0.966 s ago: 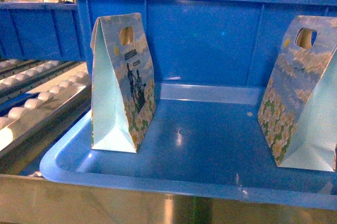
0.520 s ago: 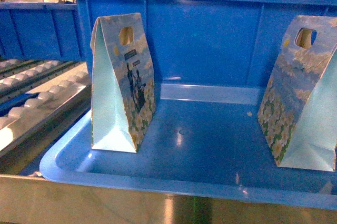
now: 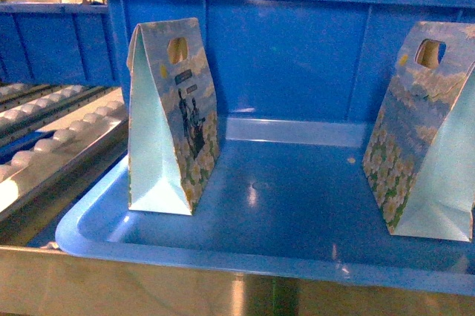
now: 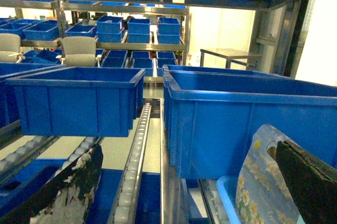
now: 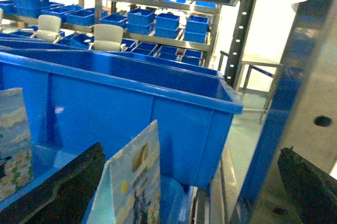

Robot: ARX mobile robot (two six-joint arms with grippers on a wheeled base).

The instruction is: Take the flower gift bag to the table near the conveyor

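- I see the bag upright on the left of the blue tray; a second bag stands on its right.
- Conveyor rollers run just left of the tray.
- Left gripper jaws spread wide, empty.
- Right gripper jaws likewise released, a bag between them, untouched.

My left hand has two flat black fingers, their coating worn and flaking to white. My right hand has plain black fingers.
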